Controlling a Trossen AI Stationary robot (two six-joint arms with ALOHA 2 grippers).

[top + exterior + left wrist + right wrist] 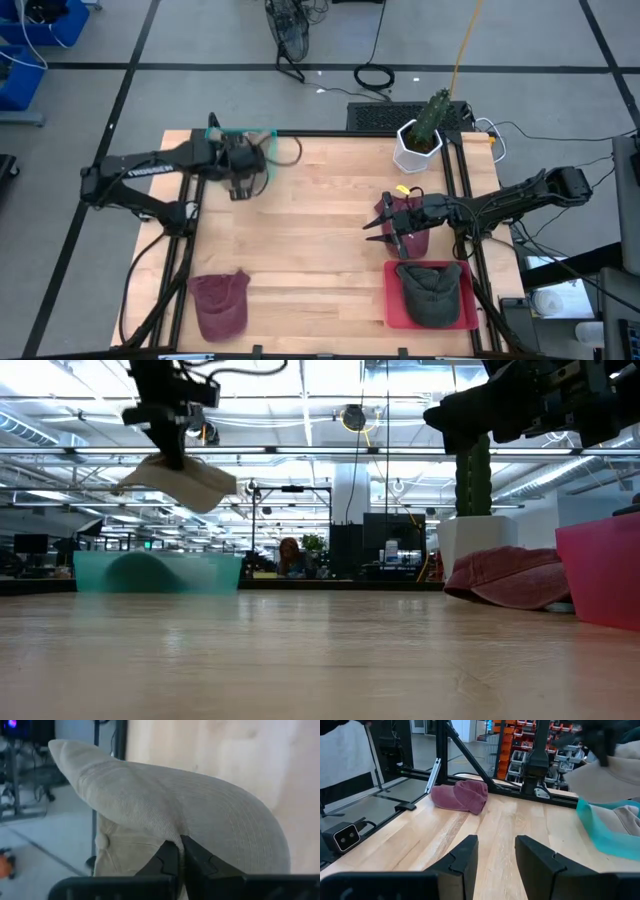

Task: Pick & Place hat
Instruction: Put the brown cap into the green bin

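Your left hand [181, 851] pinches the beige corduroy cap [170, 815] above the teal bin [158, 572] at the wooden worktop's [310, 250] far edge; your right hand [496, 851] hangs open, empty, mid-worktop.

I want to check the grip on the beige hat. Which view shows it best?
The left wrist view: the left end effector is shut on the beige hat, seen close. The low view shows it hanging above the table; the right wrist view shows part; the high view hides it under the arm.
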